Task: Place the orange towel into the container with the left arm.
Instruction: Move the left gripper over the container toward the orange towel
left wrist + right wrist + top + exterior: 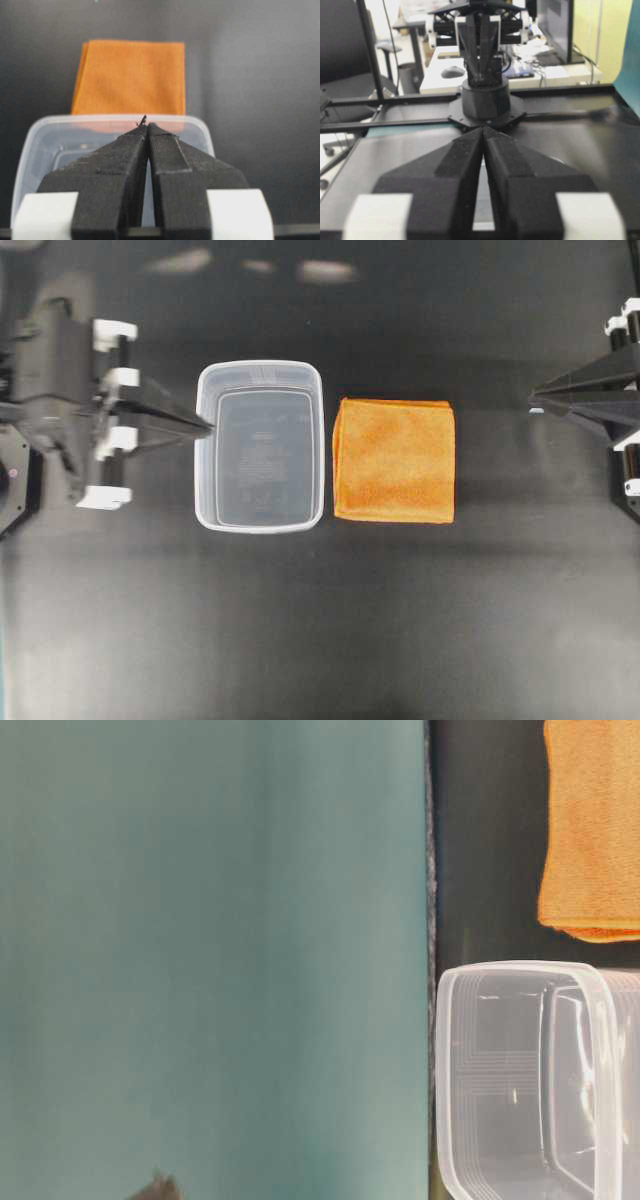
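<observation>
Both hands closed, empty: left hand (205, 426) | right hand (535, 396) | orange towel (395, 460) part-hidden behind container (208, 455) rim, wrist cam

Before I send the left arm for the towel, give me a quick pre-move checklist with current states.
1. Fuzzy orange square-folded towel lies flat on the table, nothing on it: ok.
2. Clear rectangular plastic tub is upright and holds nothing: ok.
3. Towel and tub are apart, a narrow gap between them: ok.
4. Left gripper ready to grasp: not ok, fingers closed, tips at the tub's near rim.
5. Straight path to the towel: not ok, the tub sits between the left gripper and the towel, so the arm must pass over it.
6. Right gripper out of the way: ok, closed at the far edge, away from the towel.
</observation>
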